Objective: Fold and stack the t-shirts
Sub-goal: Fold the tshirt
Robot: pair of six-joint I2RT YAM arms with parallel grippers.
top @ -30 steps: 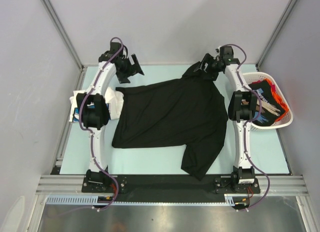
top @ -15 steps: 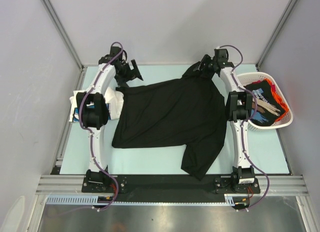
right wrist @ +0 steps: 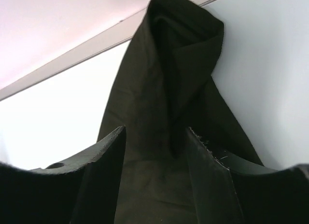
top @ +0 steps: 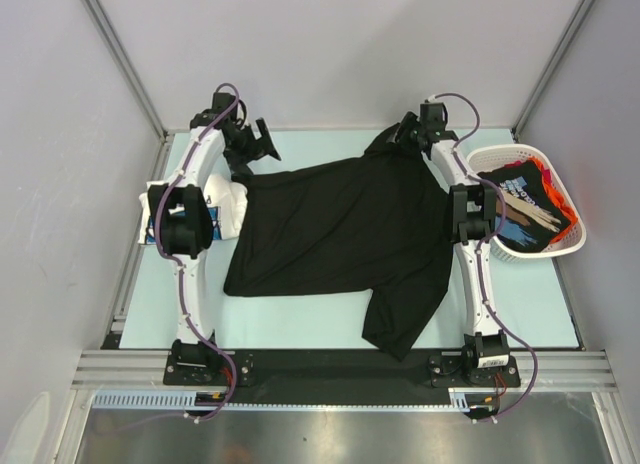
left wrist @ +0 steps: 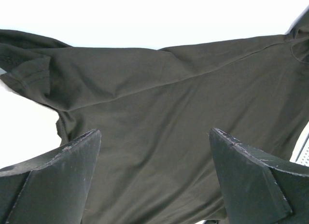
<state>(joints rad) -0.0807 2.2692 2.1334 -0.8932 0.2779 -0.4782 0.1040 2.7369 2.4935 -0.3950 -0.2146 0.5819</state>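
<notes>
table (top: 300, 322): pale green | black t-shirt (top: 340, 234) spread mid | white t-shirt (top: 230, 199) left | basket (top: 572, 242) right

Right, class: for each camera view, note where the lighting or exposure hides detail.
Top external: even light and sharp, yet the black t-shirt shows few folds. Left wrist: the table is blown out to white, but shirt creases stay clear. Right wrist: table washed out too, right gripper a dark silhouette.
</notes>
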